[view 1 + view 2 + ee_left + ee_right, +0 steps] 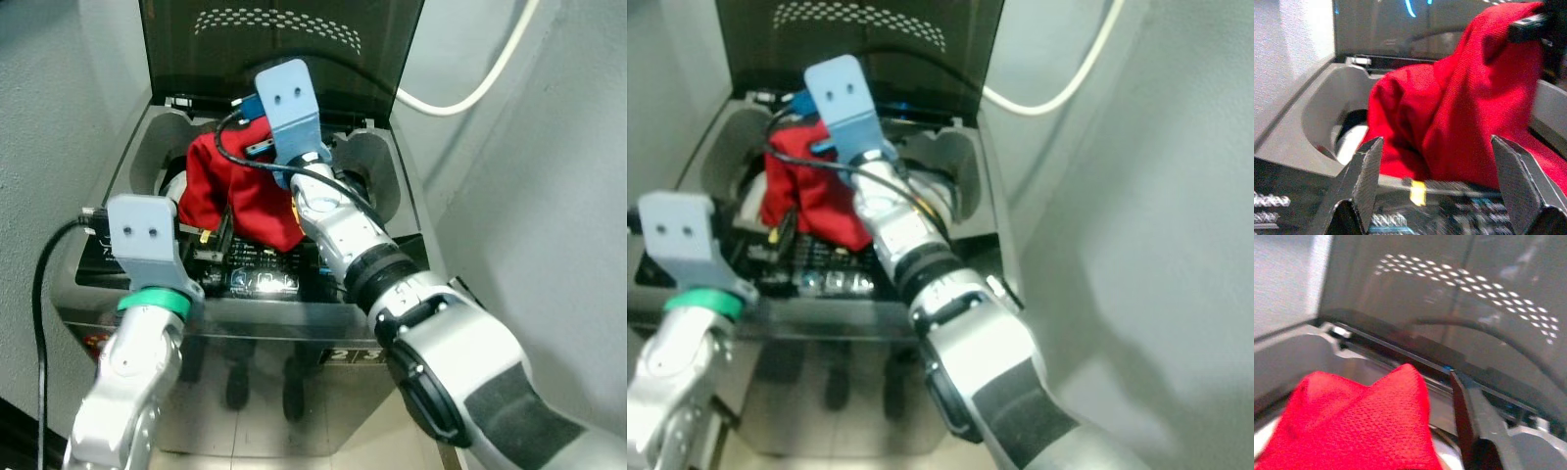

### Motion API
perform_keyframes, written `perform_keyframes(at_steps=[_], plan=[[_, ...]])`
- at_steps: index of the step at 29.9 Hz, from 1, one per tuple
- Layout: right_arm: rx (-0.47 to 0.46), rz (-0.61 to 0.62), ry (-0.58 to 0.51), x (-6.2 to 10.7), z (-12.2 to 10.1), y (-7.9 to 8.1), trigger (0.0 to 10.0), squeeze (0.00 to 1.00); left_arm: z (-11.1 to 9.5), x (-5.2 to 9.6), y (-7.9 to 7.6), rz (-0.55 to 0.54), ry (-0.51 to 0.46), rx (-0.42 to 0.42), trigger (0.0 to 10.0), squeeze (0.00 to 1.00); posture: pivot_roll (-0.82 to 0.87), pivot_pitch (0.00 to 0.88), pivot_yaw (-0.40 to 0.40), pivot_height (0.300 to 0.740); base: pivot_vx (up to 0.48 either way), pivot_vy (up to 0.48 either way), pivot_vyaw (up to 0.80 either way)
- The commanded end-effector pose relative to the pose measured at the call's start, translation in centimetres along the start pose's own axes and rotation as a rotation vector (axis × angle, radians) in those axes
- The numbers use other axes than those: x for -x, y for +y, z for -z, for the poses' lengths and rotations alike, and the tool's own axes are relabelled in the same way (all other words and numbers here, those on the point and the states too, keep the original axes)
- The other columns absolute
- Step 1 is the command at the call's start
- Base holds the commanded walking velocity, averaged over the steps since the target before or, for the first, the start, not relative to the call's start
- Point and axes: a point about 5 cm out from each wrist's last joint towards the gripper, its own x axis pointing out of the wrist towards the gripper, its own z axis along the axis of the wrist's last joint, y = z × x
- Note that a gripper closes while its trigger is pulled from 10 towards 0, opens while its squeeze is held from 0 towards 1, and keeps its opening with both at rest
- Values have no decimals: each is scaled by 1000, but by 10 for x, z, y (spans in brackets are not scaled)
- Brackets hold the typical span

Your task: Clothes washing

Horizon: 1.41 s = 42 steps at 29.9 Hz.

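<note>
Machine: grey top-loading washing machine (387, 181), dark lid raised.
Garment: bright red knitted cloth (240, 191), hanging over the drum opening, its lower edge draped on the front control panel (257, 274).
Right gripper (1435, 431): pinching the cloth's top.
Left gripper (1437, 183): fingers spread, empty, near the panel.
Advice: carry the cloth back over the drum before releasing.

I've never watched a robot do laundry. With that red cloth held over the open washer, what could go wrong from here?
1. The red cloth hangs partly over the control panel, so if the right gripper lets go now, some may land on the panel rather than in the drum.
2. The open left gripper sits close in front of the cloth and might snag it.
3. The raised lid is close behind the right gripper.
</note>
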Motion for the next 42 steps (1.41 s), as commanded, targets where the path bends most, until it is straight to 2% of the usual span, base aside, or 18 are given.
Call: perform_keyframes(at_steps=[1, 3, 5, 7, 8, 9, 10, 12, 15, 16, 19, 23, 27, 32, 35, 38, 39, 42], plan=[[-5, 67, 22, -2, 4, -15, 10000, 1000, -2, 4, -3, -8, -2, -21, 10000, 0, 182, 97, -96, 740, 0, 0, 0], [-8, 100, 37, -2, 7, -23, 10000, 1000, -3, 6, -4, -10, -8, -35, 10000, 0, 182, 97, -96, 740, 0, 0, 0], [-23, 224, 55, -2, 11, -48, 10000, 1000, -4, 9, -6, 2, -10, -48, 10000, 0, 184, 99, -92, 740, 0, 0, 0], [-23, 224, 55, -2, 11, -48, 10000, 1000, -4, 9, -6, 2, -10, -48, 10000, 0, 184, 99, -92, 740, 0, 0, 0], [-15, 286, 51, -2, 10, -60, 10000, 1000, -4, 10, -8, 15, -8, -43, 10000, 0, 182, 99, -88, 740, 0, 0, 0], [29, 351, 29, -2, 7, -72, 10000, 0, -5, 9, -10, 30, -9, -40, 10000, 0, 179, 99, -82, 740, 0, 0, 0], [29, 351, 29, -2, 7, -72, 10000, 0, -5, 9, -10, 30, -9, -40, 10000, 0, 179, 99, -82, 740, 0, 0, 0], [124, 397, 2, -1, 5, -86, 10000, 0, -7, 7, -12, 44, -15, -37, 10000, 0, 175, 99, -75, 740, 0, 0, 0], [164, 397, -6, -1, 5, -89, 10000, 0, -8, 6, -13, 45, -16, -38, 10000, 0, 175, 99, -75, 740, 0, 0, 0], [235, 342, 20, 0, 11, -87, 10000, 0, -9, 6, -14, 60, -17, -38, 10000, 0, 173, 101, -70, 740, 0, 0, 0], [526, 17, 152, 4, 39, -66, 10000, 0, -11, 8, -18, 110, -15, -36, 10000, 0, 173, 102, -67, 740, 0, 0, 0], [570, -238, 190, 12, 54, -58, 10000, 0, -17, 8, -18, 153, -21, -20, 10000, 0, 169, 102, -63, 740, 0, 0, 0], [605, -389, 176, 8, 42, -67, 10000, 0, -24, 5, -15, 175, -37, -14, 10000, 0, 161, 97, -53, 740, 0, 0, 0], [660, -418, 141, 3, 25, -79, 10000, 0, -27, 3, -16, 189, -43, -8, 10000, 0, 157, 94, -50, 740, 0, 0, 0], [895, -467, 145, 2, 15, -96, 10000, 0, -28, 2, -18, 211, -45, -3, 10000, 0, 153, 88, -45, 740, 0, 0, 0], [949, -490, 162, 3, 16, -100, 10000, 0, -29, 2, -19, 217, -43, -2, 10000, 0, 153, 88, -45, 740, 0, 0, 0], [1057, -572, 167, 6, 19, -100, 10000, 0, -29, 2, -19, 227, -40, -2, 10000, 0, 147, 82, -39, 740, 0, 0, 0], [1099, -619, 140, 7, 18, -96, 10000, 0, -28, 2, -20, 236, -37, -2, 10000, 0, 145, 82, -37, 740, 0, 0, 0]])
